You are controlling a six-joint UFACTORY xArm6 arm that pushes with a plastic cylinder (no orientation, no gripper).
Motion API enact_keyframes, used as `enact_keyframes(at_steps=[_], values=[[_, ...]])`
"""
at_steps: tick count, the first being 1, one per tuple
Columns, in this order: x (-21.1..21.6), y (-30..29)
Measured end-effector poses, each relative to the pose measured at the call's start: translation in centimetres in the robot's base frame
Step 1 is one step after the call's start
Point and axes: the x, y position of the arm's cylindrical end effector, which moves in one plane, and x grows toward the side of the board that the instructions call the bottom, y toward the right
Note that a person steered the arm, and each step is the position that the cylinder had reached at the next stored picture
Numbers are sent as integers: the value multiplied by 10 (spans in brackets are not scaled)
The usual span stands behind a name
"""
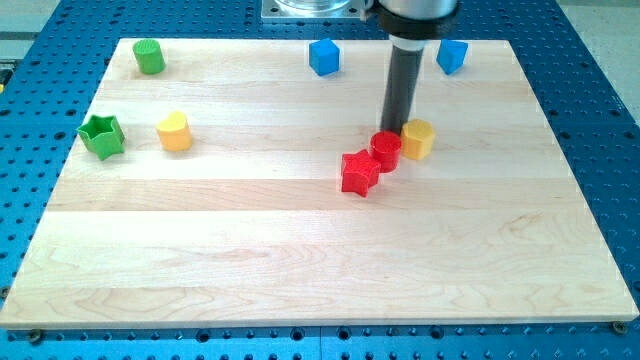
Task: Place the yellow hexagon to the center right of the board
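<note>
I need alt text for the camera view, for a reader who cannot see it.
My tip touches the board just behind the red cylinder, left of the yellow hexagon; a red star sits beside the cylinder. Far left are a green star, yellow heart and green cylinder; two blue blocks lie along the top.

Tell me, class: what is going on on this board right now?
A robot arm's dark rod is pushing blocks about on a wooden board. My tip sits just left of the yellow hexagon, right behind the red cylinder; a red star touches the cylinder. The hexagon lies near the middle, not yet at centre right.
</note>
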Motion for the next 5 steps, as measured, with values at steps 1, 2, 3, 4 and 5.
enact_keyframes(at_steps=[1, 2, 3, 4, 5], values=[[21, 11], [35, -4], [50, 14], [54, 53], [44, 95]])
